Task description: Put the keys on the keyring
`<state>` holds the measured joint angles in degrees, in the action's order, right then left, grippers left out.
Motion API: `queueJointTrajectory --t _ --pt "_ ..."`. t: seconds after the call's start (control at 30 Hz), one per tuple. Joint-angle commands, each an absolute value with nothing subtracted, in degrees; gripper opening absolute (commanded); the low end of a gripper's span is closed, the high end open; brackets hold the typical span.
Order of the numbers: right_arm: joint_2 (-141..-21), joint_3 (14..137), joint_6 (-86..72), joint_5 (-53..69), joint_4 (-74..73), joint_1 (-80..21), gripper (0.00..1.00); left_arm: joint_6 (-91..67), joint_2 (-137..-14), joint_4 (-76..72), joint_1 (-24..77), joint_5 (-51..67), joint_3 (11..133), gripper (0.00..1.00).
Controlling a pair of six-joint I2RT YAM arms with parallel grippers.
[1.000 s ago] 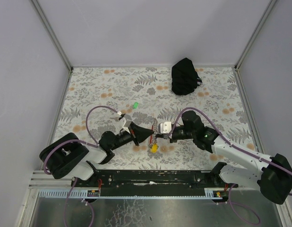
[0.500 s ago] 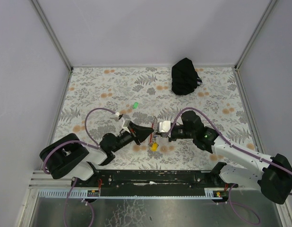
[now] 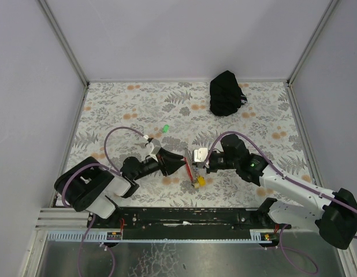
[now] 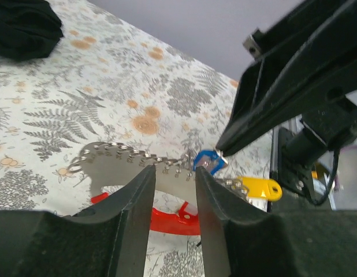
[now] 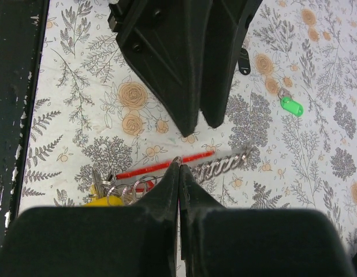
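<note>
Threading underway: right hand pressed shut, apparently pinching blue key against keyring; left hand slightly spread (straddling it). Green key lies well apart. Brace ring, feed slowly.

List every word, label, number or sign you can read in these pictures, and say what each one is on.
No readable text in any view.
The yellow tag shows no writing.
The blue key tag shows no writing.
The green key tag is too small to tell.
</note>
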<state>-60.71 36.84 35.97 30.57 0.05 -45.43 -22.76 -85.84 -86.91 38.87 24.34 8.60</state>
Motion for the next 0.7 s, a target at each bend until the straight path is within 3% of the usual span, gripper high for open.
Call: queueJointTrajectory --t 0.0,0.13,0.67 --pt "-60.3 41.1 37.8 31.1 -0.1 -46.1 0.0 -17.3 -88.7 -91.4 37.1 37.8 10.7 0.34" --pt "-60.5 41.4 38.1 31.8 -1.0 -46.0 0.0 -14.0 -89.7 -91.3 37.0 44.5 12.0 0.36" --pt "-61.3 41.9 38.2 34.6 -2.0 -46.1 0.0 -6.3 -92.7 -86.1 37.1 50.7 16.9 0.39"
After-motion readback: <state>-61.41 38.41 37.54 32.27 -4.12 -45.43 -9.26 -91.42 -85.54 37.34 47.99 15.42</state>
